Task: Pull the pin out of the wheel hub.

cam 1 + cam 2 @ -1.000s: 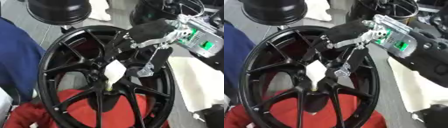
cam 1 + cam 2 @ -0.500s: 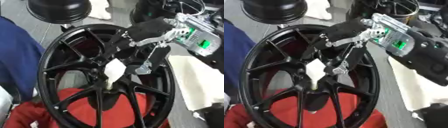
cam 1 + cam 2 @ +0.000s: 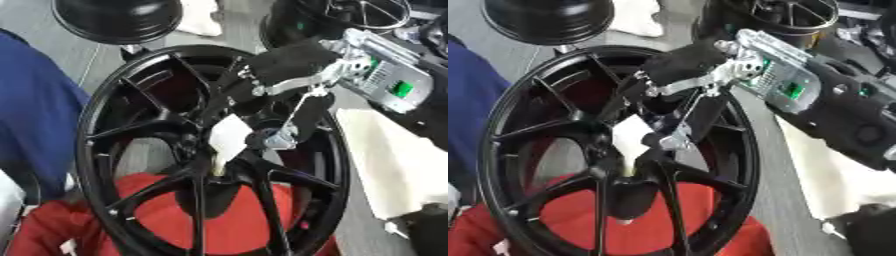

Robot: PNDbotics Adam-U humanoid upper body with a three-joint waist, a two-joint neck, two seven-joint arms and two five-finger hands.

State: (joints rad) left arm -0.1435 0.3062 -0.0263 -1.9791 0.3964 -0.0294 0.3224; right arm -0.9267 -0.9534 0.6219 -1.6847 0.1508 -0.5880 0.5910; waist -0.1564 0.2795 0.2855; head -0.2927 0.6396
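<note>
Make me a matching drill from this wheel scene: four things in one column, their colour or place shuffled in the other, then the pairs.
Things:
1. wheel hub
2. white tag
3. right hand
4. red cloth

Descriptions:
A. comes in from the upper right, fingers down at the wheel's centre
B. black, with spokes
C. pale patch at the wheel's centre
D. lies under the wheel's lower half

Pairs: 1-B, 2-C, 3-A, 4-D

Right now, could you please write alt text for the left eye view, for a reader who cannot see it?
The robot's right hand reaches from the upper right to the centre of a black spoked wheel, its fingers at a white tag by the hub. Red cloth shows through the lower spokes.
</note>
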